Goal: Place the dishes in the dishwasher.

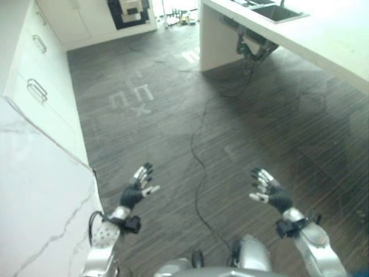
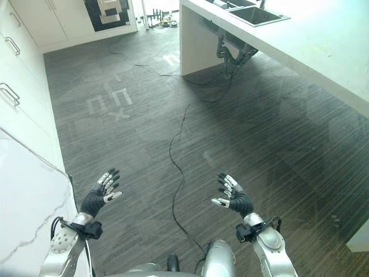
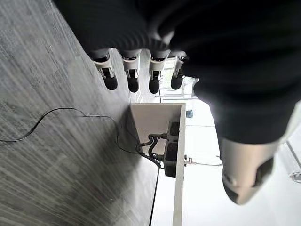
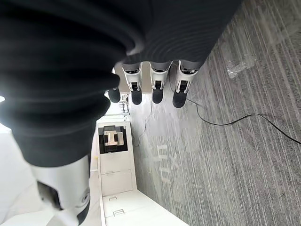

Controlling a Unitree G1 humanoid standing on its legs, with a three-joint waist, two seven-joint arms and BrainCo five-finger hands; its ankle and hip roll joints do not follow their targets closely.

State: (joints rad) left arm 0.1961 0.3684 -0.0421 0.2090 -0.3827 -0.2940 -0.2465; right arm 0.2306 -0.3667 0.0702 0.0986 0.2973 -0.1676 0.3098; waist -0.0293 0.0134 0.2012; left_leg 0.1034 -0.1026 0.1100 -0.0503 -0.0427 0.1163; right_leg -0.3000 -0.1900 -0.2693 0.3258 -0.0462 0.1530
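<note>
1. Dishes: none to be seen; location cannot be told. No dishwasher identifiable either.
2. Handling, as a judgement: likely stiff, smooth, breakable, slippery if wet. Best taken at the rim, thumb on one face and fingers on the other; heavier pieces supported from below.
3. Left hand [image 1: 137,187]: held over the floor [image 1: 242,133], fingers straight and slightly spread, thumb out to the side. Nothing held. Confirmed in left wrist view, fingers [image 3: 133,75] extended in a row with floor and the counter end beyond.
4. Right hand [image 1: 268,190]: held over the floor at about the same height, well apart from the left. Fingers relaxed and extended, nothing held. Right wrist view agrees, fingers [image 4: 158,84] straight.
5. Containers: sink [image 2: 256,14] set in the surface [image 2: 323,40] ahead on the right; contents not discernible. Pipework visible beneath it.
6. Cabinets [image 1: 40,75] with drawer handles along the left, all closed; contents hidden.
7. Marble-patterned surface [image 1: 40,202] just beside the left arm.
8. Next step, as a judgement: locate dishes, probably at the sink, before any grasp.
</note>
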